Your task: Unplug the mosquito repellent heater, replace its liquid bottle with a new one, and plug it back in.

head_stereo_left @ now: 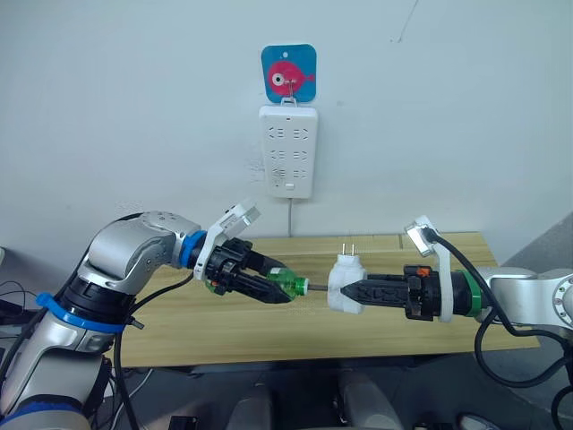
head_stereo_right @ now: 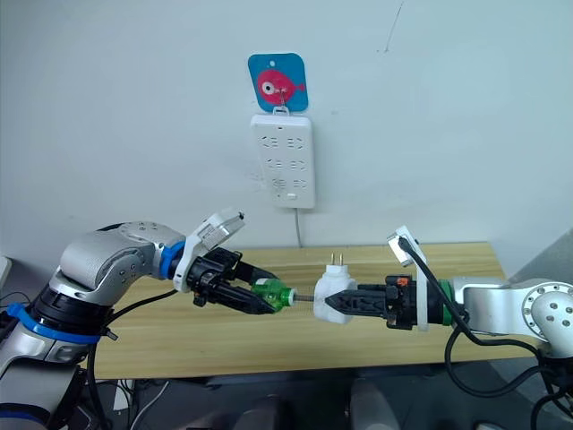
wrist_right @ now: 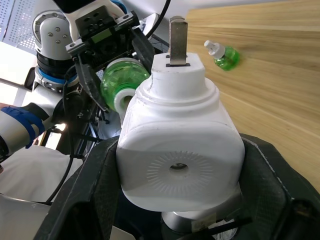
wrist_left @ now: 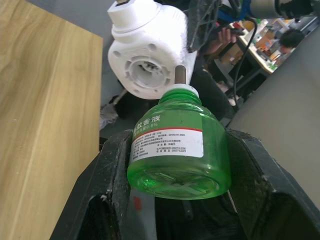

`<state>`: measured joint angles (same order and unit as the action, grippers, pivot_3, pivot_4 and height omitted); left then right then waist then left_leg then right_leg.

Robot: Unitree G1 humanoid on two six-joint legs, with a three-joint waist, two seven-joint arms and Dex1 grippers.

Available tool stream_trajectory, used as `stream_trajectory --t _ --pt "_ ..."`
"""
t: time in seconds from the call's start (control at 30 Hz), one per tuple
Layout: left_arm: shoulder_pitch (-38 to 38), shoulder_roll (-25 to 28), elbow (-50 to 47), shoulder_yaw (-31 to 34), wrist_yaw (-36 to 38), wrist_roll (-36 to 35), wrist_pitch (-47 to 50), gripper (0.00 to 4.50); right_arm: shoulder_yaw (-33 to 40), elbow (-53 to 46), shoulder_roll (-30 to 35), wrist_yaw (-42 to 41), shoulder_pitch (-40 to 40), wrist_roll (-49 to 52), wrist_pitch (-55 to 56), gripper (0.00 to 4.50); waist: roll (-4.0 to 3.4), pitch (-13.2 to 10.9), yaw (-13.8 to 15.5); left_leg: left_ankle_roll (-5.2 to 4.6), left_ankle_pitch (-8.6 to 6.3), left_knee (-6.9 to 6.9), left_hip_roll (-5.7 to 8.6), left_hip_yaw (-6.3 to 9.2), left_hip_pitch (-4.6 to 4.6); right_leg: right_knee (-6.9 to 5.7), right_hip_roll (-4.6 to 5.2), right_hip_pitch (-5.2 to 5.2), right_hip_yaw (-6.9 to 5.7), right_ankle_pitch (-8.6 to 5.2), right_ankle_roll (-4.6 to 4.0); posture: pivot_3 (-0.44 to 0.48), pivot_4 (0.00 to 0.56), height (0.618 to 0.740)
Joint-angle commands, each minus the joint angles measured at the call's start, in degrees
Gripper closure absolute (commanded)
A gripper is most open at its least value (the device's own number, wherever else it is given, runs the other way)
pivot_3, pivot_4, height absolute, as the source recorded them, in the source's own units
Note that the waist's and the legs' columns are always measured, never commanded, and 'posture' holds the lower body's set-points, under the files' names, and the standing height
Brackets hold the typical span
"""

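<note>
Left tool clamps green bottle; right tool clamps heater

Quick count: two green liquid bottles, one in the left hand and another lying on the surface. One mosquito repellent heater, one power strip, one fish hook.

A lab or office: plain wall, wooden table, cluttered desks beyond.
</note>
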<state>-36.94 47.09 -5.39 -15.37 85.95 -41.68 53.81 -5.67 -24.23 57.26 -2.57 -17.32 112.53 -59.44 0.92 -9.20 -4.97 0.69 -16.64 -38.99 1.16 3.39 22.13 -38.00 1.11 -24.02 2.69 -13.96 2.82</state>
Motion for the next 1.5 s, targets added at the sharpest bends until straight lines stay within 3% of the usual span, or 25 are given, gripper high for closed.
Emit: stream_trajectory --t 0.03,0.27,0.4,0.5,0.73,1.0,1.1,1.17,1.27,1.37,1.5 --pt "1.5 2.2 -1.6 1.6 2.3 2.5 -5.8 2.18 2.0 0.4 1.8 1.9 0.7 -0.6 0.2 1.54 0.00 0.0 0.1 0.00 0.00 0.00 0.00 0.00 0.00 0.00 0.00 -0.01 0.00 0.00 -0.01 -0.138 0.144 0.733" --pt "11.4 -4.0 -1.6 5.8 -7.7 11.1 -24.7 2.18 0.9 6.4 2.0 12.5 3.6 -19.1 0.3 1.54 0.04 -0.1 0.4 0.00 0.00 0.04 0.01 -0.11 -0.01 0.04 0.09 -0.02 0.12 0.01 -0.03 -0.137 0.165 0.733" --pt "16.4 -8.2 -4.6 5.8 -12.6 13.9 -29.9 2.18 -2.4 10.9 -0.5 15.4 1.6 -37.3 -0.5 1.54 0.12 -0.2 0.4 0.01 0.00 0.01 0.01 -0.20 -0.02 0.07 0.13 -0.01 0.21 0.01 -0.03 -0.131 0.179 0.733" --pt "19.5 -10.5 -6.9 5.4 -16.1 14.9 -30.9 2.18 -5.8 20.1 -4.5 16.0 -4.9 -47.3 -5.3 1.54 0.10 -0.4 0.2 0.00 0.00 0.02 -0.04 -0.27 -0.04 0.03 0.13 -0.04 0.30 0.01 -0.04 -0.127 0.187 0.733" --pt "23.3 -11.2 -9.3 4.1 -17.4 17.2 -33.7 2.18 -10.8 39.2 -11.6 4.2 -15.7 -65.4 -7.9 1.54 0.18 -1.3 0.1 -0.01 0.00 0.05 -0.06 -0.51 -0.20 -0.03 -0.06 -0.04 0.83 0.03 -0.05 -0.107 0.202 0.733" --pt "23.9 -11.9 -10.4 3.5 -18.6 17.4 -33.3 2.18 -10.1 49.8 -16.7 -5.8 -20.3 -78.1 -7.8 1.54 0.11 -1.6 0.2 -0.17 -0.11 0.05 0.03 -0.51 -0.14 0.01 0.05 -0.06 0.82 0.04 -0.02 -0.089 0.208 0.733" --pt "23.9 -12.1 -10.8 3.1 -19.0 17.4 -33.0 2.18 -7.1 51.3 -18.2 -5.7 -20.8 -81.3 -8.2 0.50 0.11 -1.6 0.2 -0.18 -0.12 0.06 0.02 -0.47 -0.15 0.00 0.07 -0.05 0.80 0.04 -0.02 -0.096 0.208 0.733" --pt "23.9 -12.2 -10.8 2.9 -19.1 17.3 -32.9 2.18 -4.6 49.2 -18.4 -6.1 -20.3 -82.1 -9.5 0.00 0.04 -1.7 0.2 -0.18 -0.12 0.07 0.02 -0.47 -0.14 -0.02 0.07 -0.06 0.80 0.04 -0.02 -0.105 0.205 0.733" --pt "23.6 -12.1 -9.8 3.1 -18.9 17.4 -33.3 2.18 2.0 40.8 -17.0 -4.5 -17.8 -82.3 -13.4 0.00 -0.04 -1.7 0.2 -0.18 -0.12 0.07 0.04 -0.48 -0.12 -0.01 0.06 -0.06 0.82 0.04 -0.02 -0.118 0.201 0.733" --pt "23.0 -12.7 -8.7 3.7 -19.4 17.6 -34.4 2.18 10.2 25.7 -15.1 -3.5 -13.3 -81.2 -19.3 0.00 -0.07 -1.7 0.3 -0.17 -0.12 0.07 0.04 -0.42 -0.09 -0.01 0.08 -0.07 0.78 0.04 -0.02 -0.122 0.193 0.733" --pt "22.6 -15.9 -7.8 5.9 -22.0 16.5 -36.5 2.18 25.4 2.4 -18.5 -8.3 -7.8 -72.0 -30.7 0.00 -0.07 -1.7 0.2 -0.17 -0.13 0.09 0.03 -0.31 -0.03 -0.01 0.09 -0.09 0.70 0.03 0.00 -0.148 0.184 0.733"
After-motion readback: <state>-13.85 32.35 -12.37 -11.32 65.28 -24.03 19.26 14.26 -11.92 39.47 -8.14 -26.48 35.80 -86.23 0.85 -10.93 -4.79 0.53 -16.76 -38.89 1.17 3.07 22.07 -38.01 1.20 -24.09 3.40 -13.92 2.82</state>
